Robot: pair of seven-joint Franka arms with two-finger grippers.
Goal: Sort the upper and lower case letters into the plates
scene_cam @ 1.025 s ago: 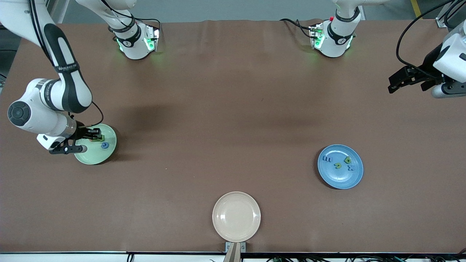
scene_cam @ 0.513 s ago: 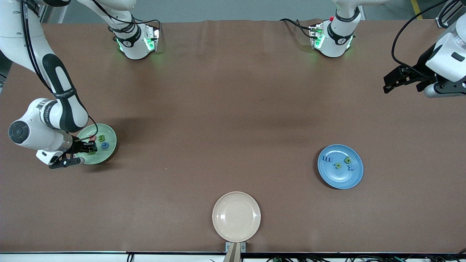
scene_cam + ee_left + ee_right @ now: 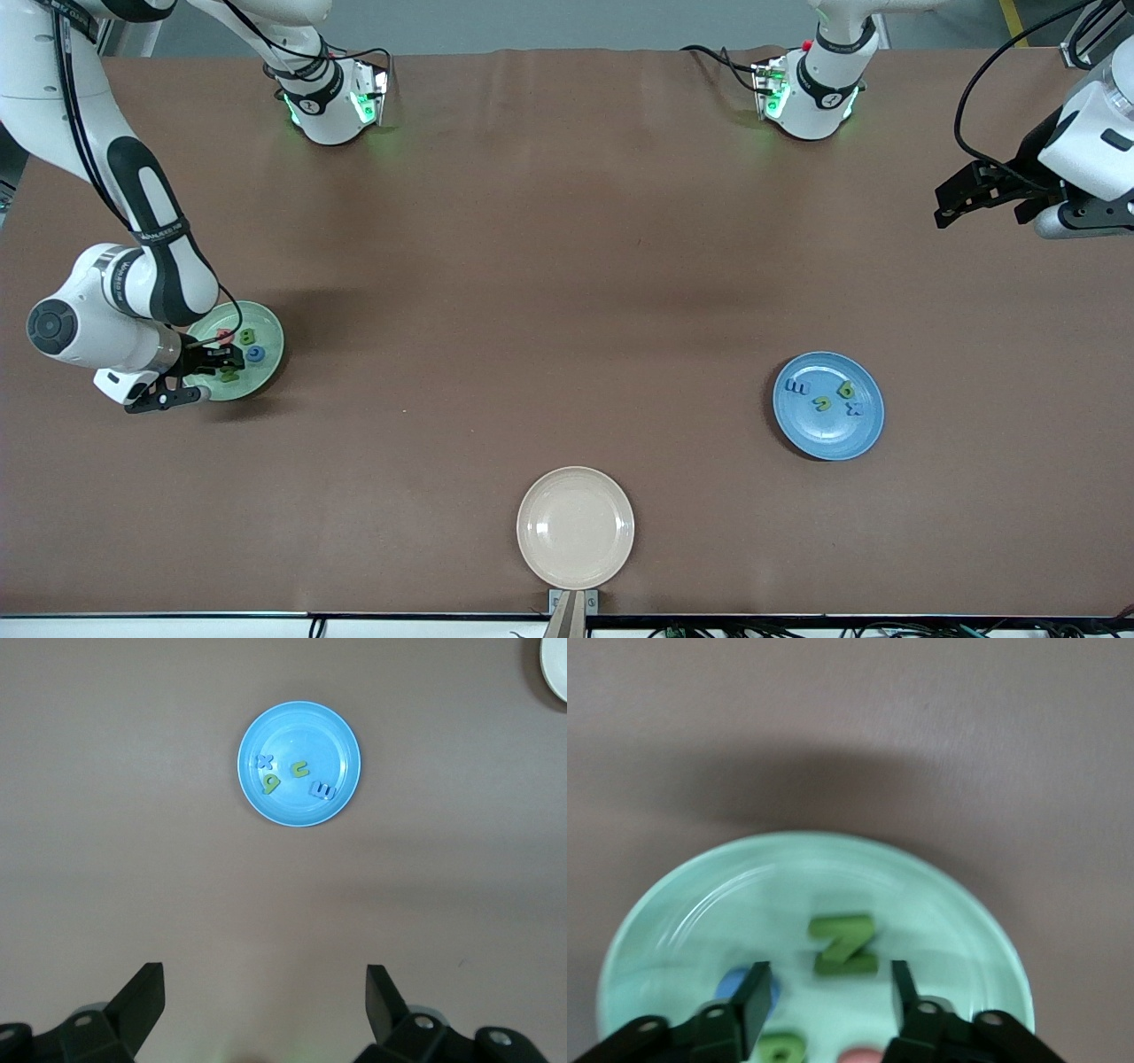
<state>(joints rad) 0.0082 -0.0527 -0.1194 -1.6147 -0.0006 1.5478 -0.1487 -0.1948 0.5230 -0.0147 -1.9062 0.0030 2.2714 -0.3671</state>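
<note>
Cream-beige plate (image 3: 576,528) — on brown table (image 3: 567,266), nearest front camera edge.

We see a plain brown surface (image 3: 532,266). The pale green plate (image 3: 833,877) carries a green Z (image 3: 844,944), a blue letter (image 3: 255,354), another green letter (image 3: 247,336) and a red one (image 3: 224,336). The blue plate (image 3: 266,806) holds two blue and two green letters. A cream-beige plate (image 3: 575,528) is unpatterned.

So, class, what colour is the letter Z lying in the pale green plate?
The Z in the pale green plate is green, clearest in the right wrist view.
</note>
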